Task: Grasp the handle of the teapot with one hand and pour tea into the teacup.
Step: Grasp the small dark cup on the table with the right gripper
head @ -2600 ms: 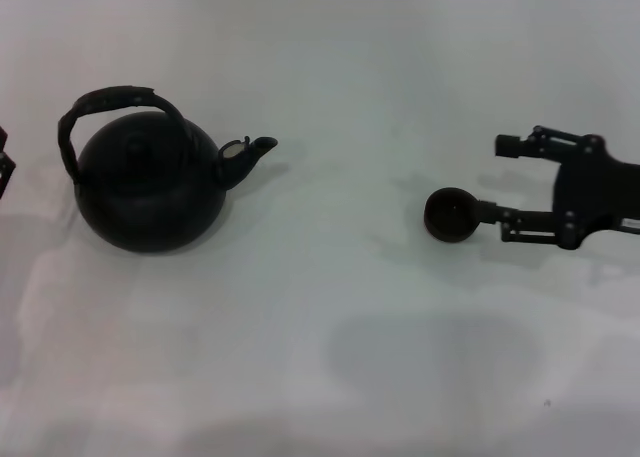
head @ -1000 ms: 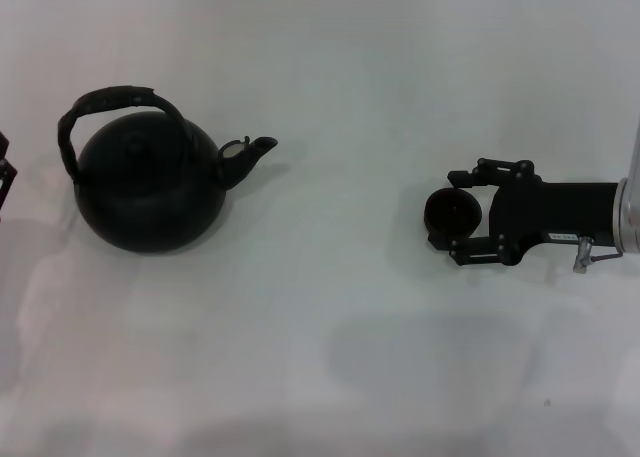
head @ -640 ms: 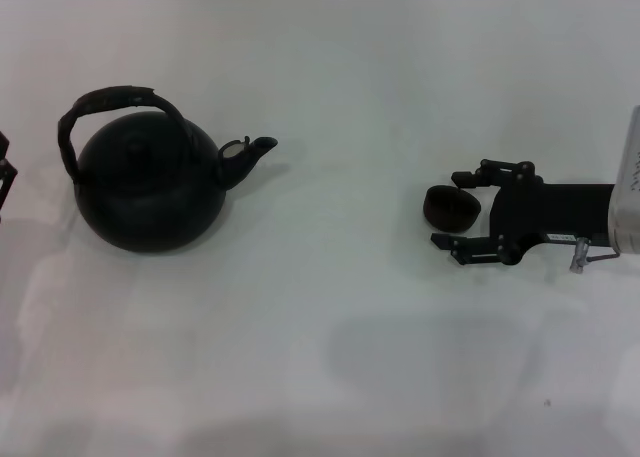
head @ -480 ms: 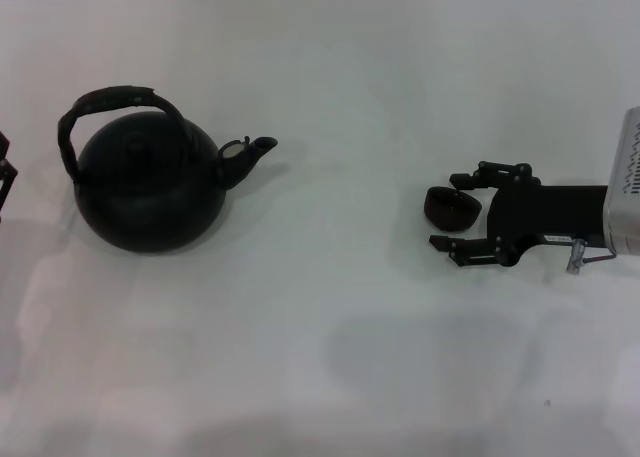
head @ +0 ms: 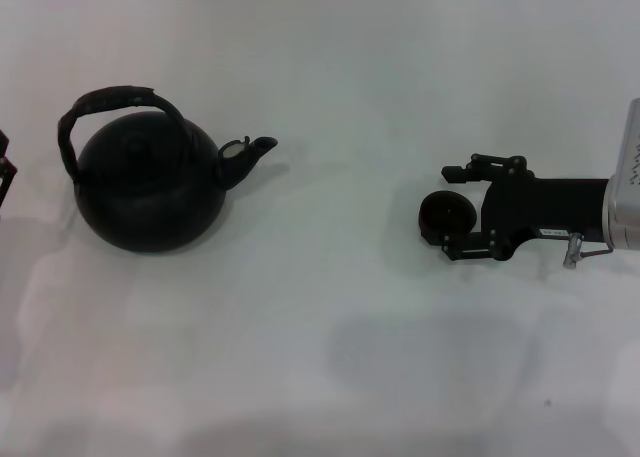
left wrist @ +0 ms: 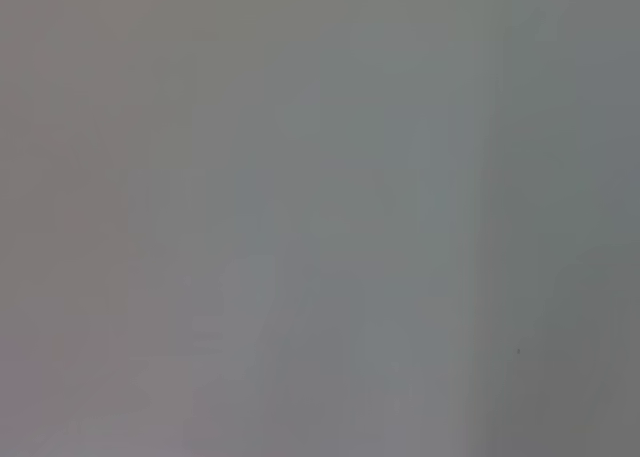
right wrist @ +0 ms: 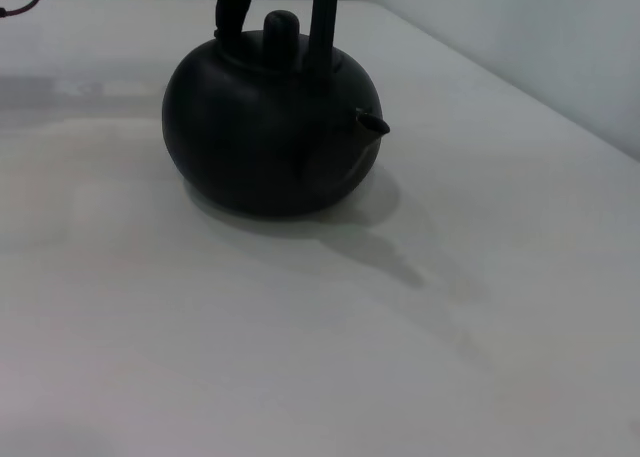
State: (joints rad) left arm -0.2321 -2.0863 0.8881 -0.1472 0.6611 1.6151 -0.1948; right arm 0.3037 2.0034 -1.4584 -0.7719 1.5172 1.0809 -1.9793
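The matte-black teapot (head: 150, 187) stands on the white table at the left, its spout (head: 250, 152) pointing right and its arched handle (head: 105, 102) rising over the lid. It also shows in the right wrist view (right wrist: 270, 127), with its handle (right wrist: 322, 17) cut off by the frame edge. The small dark teacup (head: 446, 218) is at the right, between the fingers of my right gripper (head: 447, 208), which is open around it; the cup looks tipped on its side. Only a sliver of my left gripper (head: 5, 172) shows at the left edge, apart from the teapot.
The white table (head: 330, 337) runs wide between the teapot and the cup. The left wrist view shows only a blank grey surface. The table's far right edge (right wrist: 520, 87) shows in the right wrist view.
My right gripper moved in around the teacup, still open, then shifted slightly left with it. The cup's facing changed between frames. The teapot and left arm stayed still.
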